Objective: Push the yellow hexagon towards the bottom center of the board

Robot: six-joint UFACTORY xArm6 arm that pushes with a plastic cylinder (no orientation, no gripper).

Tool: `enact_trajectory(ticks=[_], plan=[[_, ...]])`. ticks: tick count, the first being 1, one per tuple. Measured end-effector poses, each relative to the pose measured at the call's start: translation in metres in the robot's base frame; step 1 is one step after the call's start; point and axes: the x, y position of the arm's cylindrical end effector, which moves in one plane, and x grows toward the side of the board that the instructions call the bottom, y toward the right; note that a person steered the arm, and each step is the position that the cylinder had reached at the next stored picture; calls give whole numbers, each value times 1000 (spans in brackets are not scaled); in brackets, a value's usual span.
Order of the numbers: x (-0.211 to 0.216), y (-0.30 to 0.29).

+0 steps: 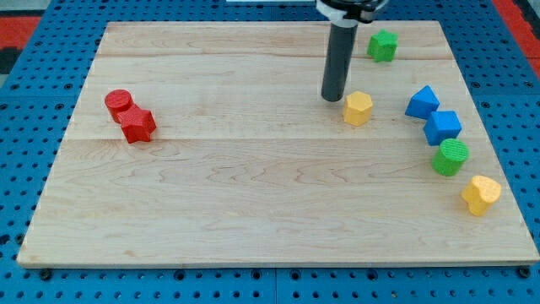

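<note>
The yellow hexagon (358,108) sits on the wooden board (253,194) right of centre, in the upper half. My tip (332,98) rests on the board just to the left of the hexagon and slightly above it, very close to its upper-left edge. The dark rod rises from there to the view's top.
A green star-like block (382,46) lies near the top right. A blue triangle (422,102), a blue cube (443,127), a green cylinder (450,157) and a yellow heart-like block (480,194) run down the right side. A red cylinder (119,103) and a red star-like block (137,125) lie at the left.
</note>
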Motion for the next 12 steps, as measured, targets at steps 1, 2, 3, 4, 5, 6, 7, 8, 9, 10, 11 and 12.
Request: enact_trajectory(ticks=[1, 2, 3, 4, 5, 6, 7, 8, 9, 10, 11, 12], plan=[[0, 13], [1, 25], [9, 11], [15, 1], [-1, 41], [-7, 66], [-2, 79], [9, 88], [34, 76], [46, 33], [48, 32], [58, 46]])
